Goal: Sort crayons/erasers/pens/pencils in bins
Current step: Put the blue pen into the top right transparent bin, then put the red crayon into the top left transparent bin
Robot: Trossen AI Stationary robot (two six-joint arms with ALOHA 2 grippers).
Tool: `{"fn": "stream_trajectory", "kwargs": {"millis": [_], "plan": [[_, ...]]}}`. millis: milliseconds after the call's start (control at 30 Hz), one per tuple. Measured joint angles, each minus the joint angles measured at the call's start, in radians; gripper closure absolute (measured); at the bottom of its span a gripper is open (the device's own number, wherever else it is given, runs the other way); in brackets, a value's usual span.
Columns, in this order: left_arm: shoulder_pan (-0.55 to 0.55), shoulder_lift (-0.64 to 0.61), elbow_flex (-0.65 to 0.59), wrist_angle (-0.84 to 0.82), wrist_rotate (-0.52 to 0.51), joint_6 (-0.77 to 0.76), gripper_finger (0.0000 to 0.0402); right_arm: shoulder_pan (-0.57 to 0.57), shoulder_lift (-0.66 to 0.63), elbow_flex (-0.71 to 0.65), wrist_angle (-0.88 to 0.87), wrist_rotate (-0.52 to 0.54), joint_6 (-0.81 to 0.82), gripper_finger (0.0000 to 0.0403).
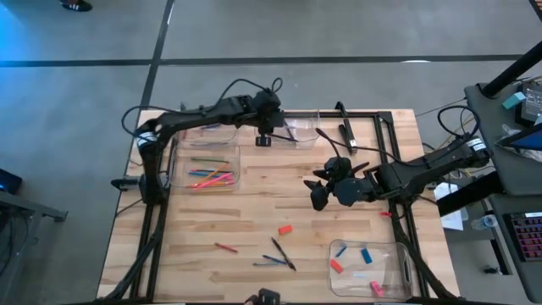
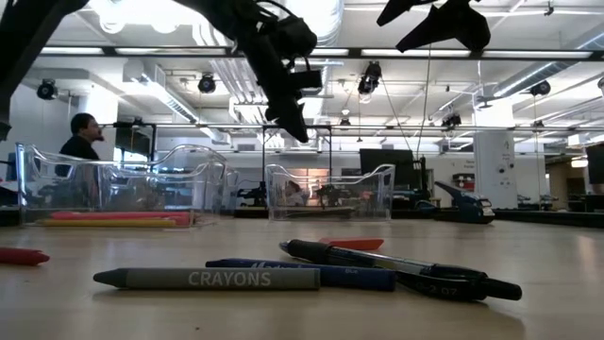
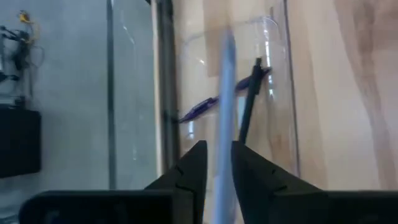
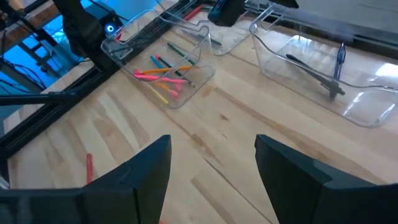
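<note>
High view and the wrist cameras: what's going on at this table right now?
The left gripper is over the far middle bin, with a blurred blue pen between its fingers, apparently being let go; two pens already lie in that bin. The right gripper hangs open over bare table mid-board. A bin on the left holds coloured sticks, and a near-right bin holds erasers. A red-orange eraser, some pens and a red stick are unsorted.

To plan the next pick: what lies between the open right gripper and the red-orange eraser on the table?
In the high view, only bare wooden table lies between the right gripper and the small red-orange eraser block.
</note>
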Motion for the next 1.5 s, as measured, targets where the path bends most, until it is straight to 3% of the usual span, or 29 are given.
{"fn": "stream_trajectory", "kwargs": {"millis": [400,533,700,1000,1133,1333,1500], "plan": [[-0.011,-0.149,0.025,-0.017,-0.065,-0.075,0.0188,0.002,0.000,0.000,0.000,0.000,-0.013,0.0181],[-0.038,-0.260,0.025,-0.026,-0.064,-0.110,0.0164,0.002,0.000,0.000,0.002,-0.001,-0.013,0.0181],[-0.106,-0.391,0.020,-0.087,-0.059,-0.194,0.0162,0.002,0.000,0.000,0.004,-0.001,-0.023,0.0181],[-0.387,-0.507,0.009,-0.406,0.005,-0.426,0.0162,0.002,0.000,0.000,0.002,-0.002,-0.078,0.0181],[-0.549,-0.526,-0.063,-0.481,0.029,-0.579,0.0162,0.002,0.000,0.000,0.000,-0.001,-0.101,0.0181],[-0.783,-0.534,-0.275,-0.449,0.032,-0.790,0.0162,0.002,0.000,0.000,0.000,0.000,-0.121,0.0181],[-0.925,-0.536,-0.493,-0.222,0.047,-0.936,0.0162,0.002,0.000,0.000,0.000,0.000,-0.131,0.0181]]}}
